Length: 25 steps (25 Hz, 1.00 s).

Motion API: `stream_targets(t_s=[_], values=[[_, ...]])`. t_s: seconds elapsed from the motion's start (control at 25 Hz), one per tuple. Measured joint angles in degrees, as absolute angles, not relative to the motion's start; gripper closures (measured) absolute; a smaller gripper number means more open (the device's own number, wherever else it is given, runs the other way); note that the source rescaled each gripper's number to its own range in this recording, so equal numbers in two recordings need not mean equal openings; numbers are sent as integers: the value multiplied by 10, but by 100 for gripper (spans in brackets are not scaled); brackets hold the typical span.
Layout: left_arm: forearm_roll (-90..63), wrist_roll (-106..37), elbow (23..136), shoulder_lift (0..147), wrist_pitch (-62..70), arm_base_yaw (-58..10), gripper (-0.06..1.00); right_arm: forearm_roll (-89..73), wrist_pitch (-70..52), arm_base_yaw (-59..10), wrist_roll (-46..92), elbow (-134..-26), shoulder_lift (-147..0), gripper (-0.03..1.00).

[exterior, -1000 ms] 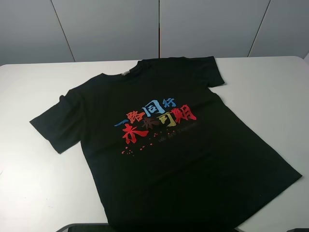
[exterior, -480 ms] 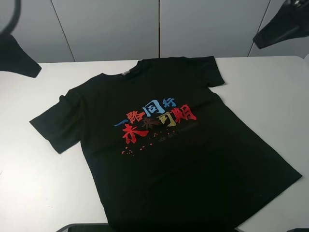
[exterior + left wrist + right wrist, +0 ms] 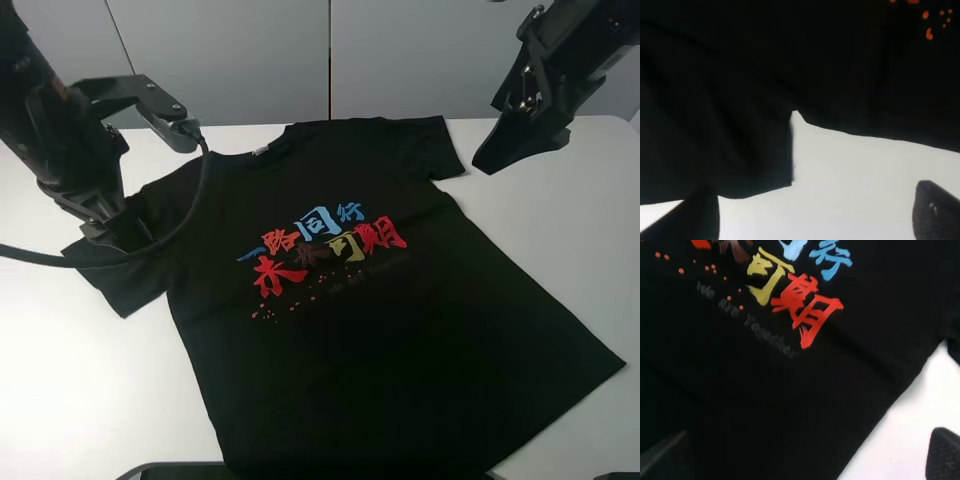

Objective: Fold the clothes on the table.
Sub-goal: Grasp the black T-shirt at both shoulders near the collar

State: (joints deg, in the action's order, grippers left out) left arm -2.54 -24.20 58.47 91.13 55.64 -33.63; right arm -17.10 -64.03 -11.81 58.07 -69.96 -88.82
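A black T-shirt (image 3: 350, 310) with a red, blue and yellow print (image 3: 320, 250) lies flat and face up on the white table (image 3: 60, 380). My left gripper (image 3: 115, 235) hangs low over the shirt's left sleeve (image 3: 120, 275). In the left wrist view (image 3: 815, 215) its fingertips stand wide apart over the sleeve (image 3: 715, 125) and bare table (image 3: 855, 175), holding nothing. My right gripper (image 3: 500, 155) hovers next to the right sleeve (image 3: 440, 150). In the right wrist view (image 3: 805, 455) it is open and empty above the print (image 3: 800, 305).
Grey wall panels (image 3: 260, 60) stand behind the table's far edge. The left arm's black cable (image 3: 170, 235) loops over the shirt's shoulder. A dark object (image 3: 180, 470) shows at the front edge. Bare table (image 3: 560, 220) lies on both sides of the shirt.
Both arms have come into view from the upper corners and lowered toward the sleeves, the left further down than the right. The shirt has not moved.
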Motion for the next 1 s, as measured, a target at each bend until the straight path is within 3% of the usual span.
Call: stream_targets(t_s=[0.4,1.0], values=[[6,-224,586,1070,516,-434,-6,-171,-631,-119,580,-700,-895,-3],[0,-167,591,1151,464,-439,-5,-171,-631,-119,577,-700,-895,-3]])
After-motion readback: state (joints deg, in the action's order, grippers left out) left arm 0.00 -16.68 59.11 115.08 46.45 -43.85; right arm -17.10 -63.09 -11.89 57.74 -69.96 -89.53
